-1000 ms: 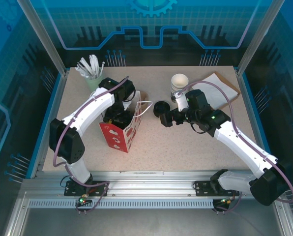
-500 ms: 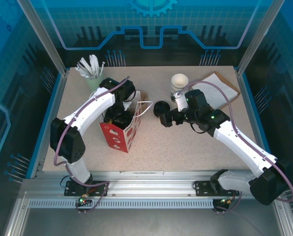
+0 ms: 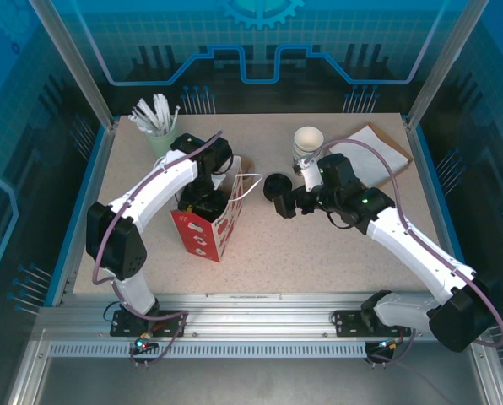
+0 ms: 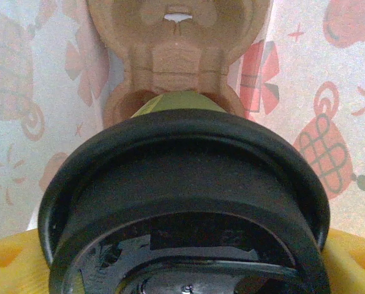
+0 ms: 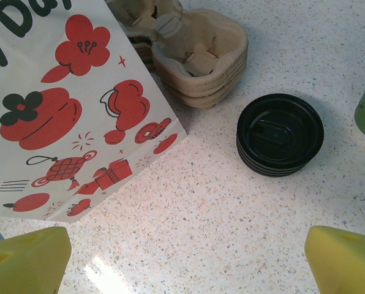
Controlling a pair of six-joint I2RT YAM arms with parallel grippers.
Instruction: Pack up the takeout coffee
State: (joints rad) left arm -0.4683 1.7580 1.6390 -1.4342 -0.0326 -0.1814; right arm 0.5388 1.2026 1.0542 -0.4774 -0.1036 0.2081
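Observation:
The takeout coffee (image 4: 176,103) is an olive-green cup under a round black lid (image 4: 182,184), very close in the left wrist view. My left gripper (image 4: 182,269) is shut on it, with a yellow pad (image 4: 11,269) on each side. Cup and gripper are down inside the red-and-white paper bag (image 3: 211,226), just above a brown cup carrier (image 4: 179,55) in the bag. From above, the left gripper (image 3: 199,201) reaches into the bag's open top. My right gripper (image 3: 287,204) stands open and holds nothing, high over the table just right of the bag, its yellow fingertips (image 5: 26,263) wide apart.
A pile of loose black lids (image 5: 280,135) lies ahead of the right gripper, beside a stack of brown carriers (image 5: 195,55) and the bag's printed side (image 5: 66,110). Lidless cups (image 3: 308,142) stand behind, brown paper (image 3: 376,145) at back right, a cup of stirrers (image 3: 157,125) at back left.

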